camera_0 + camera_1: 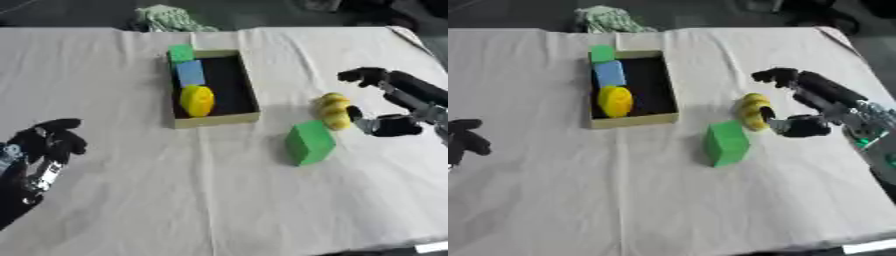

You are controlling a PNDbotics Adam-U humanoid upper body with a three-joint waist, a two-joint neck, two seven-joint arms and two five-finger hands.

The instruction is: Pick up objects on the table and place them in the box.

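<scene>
A shallow cardboard box (248,85) with a dark floor stands at the table's middle back. Inside it lie a small green block (181,53), a blue block (190,73) and a yellow oval piece (197,100). On the cloth to the right stands a green block (309,142), and just behind it a yellow ridged object (333,110). My right hand (815,102) is open right beside the yellow object, thumb close to its right side, fingers arched above and apart from it. My left hand (42,147) hovers at the lower left, fingers relaxed, holding nothing.
A white cloth (175,200) covers the table. A green-and-white bundle (171,19) lies at the far edge behind the box. The table's right edge runs close behind my right arm.
</scene>
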